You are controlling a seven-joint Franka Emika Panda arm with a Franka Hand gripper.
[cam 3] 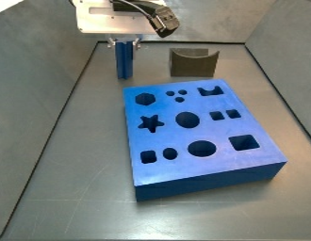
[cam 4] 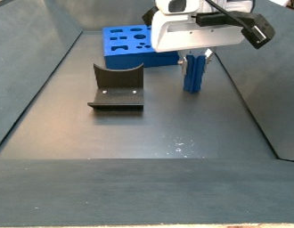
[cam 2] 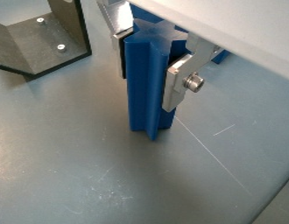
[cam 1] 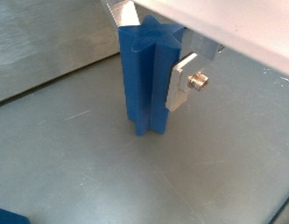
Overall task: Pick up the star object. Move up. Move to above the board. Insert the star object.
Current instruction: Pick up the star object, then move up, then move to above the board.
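Blue, tall, slim ridged plastic prism of star profile, the star object (cam 2: 147, 83), stood upright with its foot seemingly on the grey metal floor (cam 1: 171, 175), the upper part pinched between the flat silver plates of the gripper (cam 2: 144, 48), which hung directly above it. Large thick blue square board (cam 3: 196, 132) with shaped cut-outs lay well apart from the gripper, its star hole (cam 3: 149, 122) vacant; dark L-shaped fixture (cam 4: 118, 87) stood near the gripper. Grasp judged made; lifting, carrying above the board and insertion remained.
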